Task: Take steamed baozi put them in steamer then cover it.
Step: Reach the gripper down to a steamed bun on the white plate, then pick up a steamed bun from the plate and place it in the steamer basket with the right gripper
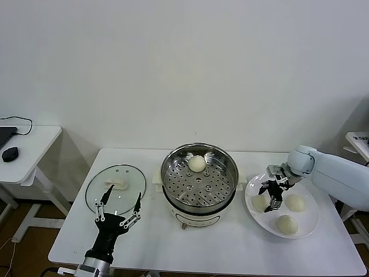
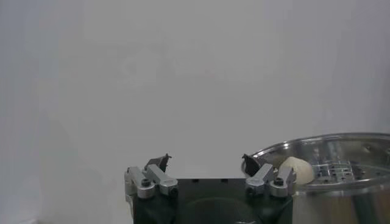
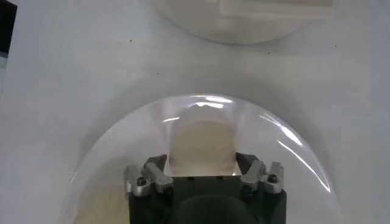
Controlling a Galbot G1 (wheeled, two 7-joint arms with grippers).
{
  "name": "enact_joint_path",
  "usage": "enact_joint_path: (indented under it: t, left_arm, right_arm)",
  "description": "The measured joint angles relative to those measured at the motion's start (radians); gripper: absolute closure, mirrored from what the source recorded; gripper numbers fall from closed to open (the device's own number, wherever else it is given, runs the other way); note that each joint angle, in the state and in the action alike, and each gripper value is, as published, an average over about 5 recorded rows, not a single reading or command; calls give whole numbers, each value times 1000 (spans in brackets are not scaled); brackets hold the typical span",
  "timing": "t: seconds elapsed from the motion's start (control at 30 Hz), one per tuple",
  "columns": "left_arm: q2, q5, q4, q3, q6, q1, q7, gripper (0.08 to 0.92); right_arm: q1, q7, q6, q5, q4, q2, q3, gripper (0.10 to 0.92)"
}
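Note:
The steamer [image 1: 199, 184] stands mid-table on its white base and holds one baozi [image 1: 196, 163] at the back; the left wrist view shows them too, steamer [image 2: 347, 152] and baozi [image 2: 297, 170]. Three more baozi lie on a white plate [image 1: 308, 228] at the right. My right gripper [image 1: 271, 196] is down at the plate, open, its fingers straddling the left baozi [image 1: 259, 202], which sits between them in the right wrist view [image 3: 202, 146]. The glass cover [image 1: 115, 187] lies flat left of the steamer. My left gripper [image 1: 118, 209] is open and empty over the cover's front edge.
The other two baozi on the plate lie at its right [image 1: 295, 202] and front [image 1: 286, 224]. A side table at the far left holds a black mouse [image 1: 10, 153]. Another table's corner [image 1: 358, 141] shows at the far right.

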State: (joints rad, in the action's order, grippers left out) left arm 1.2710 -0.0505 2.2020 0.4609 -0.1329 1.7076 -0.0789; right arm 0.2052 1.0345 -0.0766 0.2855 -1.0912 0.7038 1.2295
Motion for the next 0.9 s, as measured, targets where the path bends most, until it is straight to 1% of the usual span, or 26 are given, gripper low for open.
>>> enact_joint_path:
  t: [0.17, 0.43, 0.67, 0.9]
  left_arm:
    - [-1, 0, -2, 0, 0, -3, -1, 177]
    - [-7, 1, 2, -10, 1, -14, -3, 177]
    - [-20, 1, 2, -24, -1, -24, -5, 177]
    - [-29, 1, 4, -36, -3, -28, -8, 177]
  right_arm:
    - [7, -3, 0, -6, -11, -11, 1, 358]
    - [90, 36, 7, -8, -40, -34, 26, 372]
    - [286, 120, 3, 40, -82, -21, 109, 380]
    - [517, 181, -19, 136, -142, 53, 221, 381]
